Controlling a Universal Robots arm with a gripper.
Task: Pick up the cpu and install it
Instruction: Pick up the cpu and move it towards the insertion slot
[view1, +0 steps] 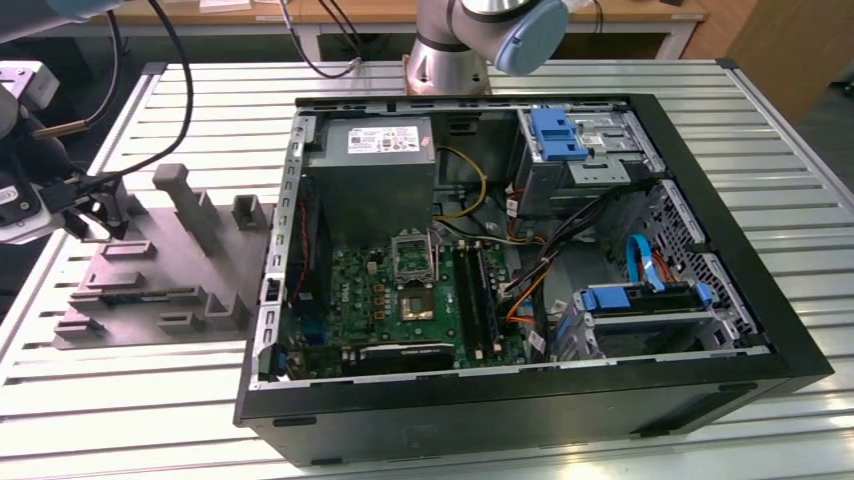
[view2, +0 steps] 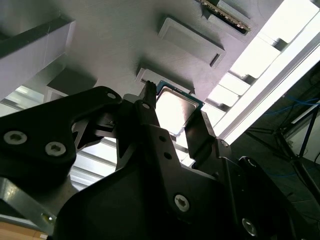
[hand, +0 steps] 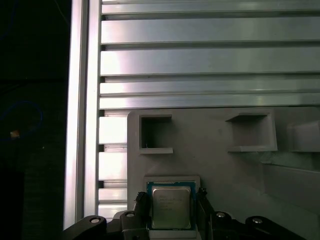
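As the pick-up half of a processor install stands at the grasp, my gripper sits over the cpu. Its two dark fingers are narrowed to the chip's width and look pressed against two opposite edges in both wrist views. I have hold of nothing else.

The cpu, silvery top up inside a thin green rim, lies level between the fingers at its shallow pocket in the grey moulded tray. I cannot tell whether it has cleared the pocket floor, though the pocket's pale border frames it closely in the first wrist view. Just beyond it the tray shows an open rectangular recess. Past the tray's edge run the slats of the aluminium table.

In the exterior view the tray lies on the table toward the exterior view's left, just beside the opened computer case. The case lies on its side with the motherboard exposed. On that board the metal-framed socket shows a dark centre.

By my reading the task is at an early point. The grasp looks made, but the chip is not yet away from the tray, the socket is without it, and the install itself is not yet done.
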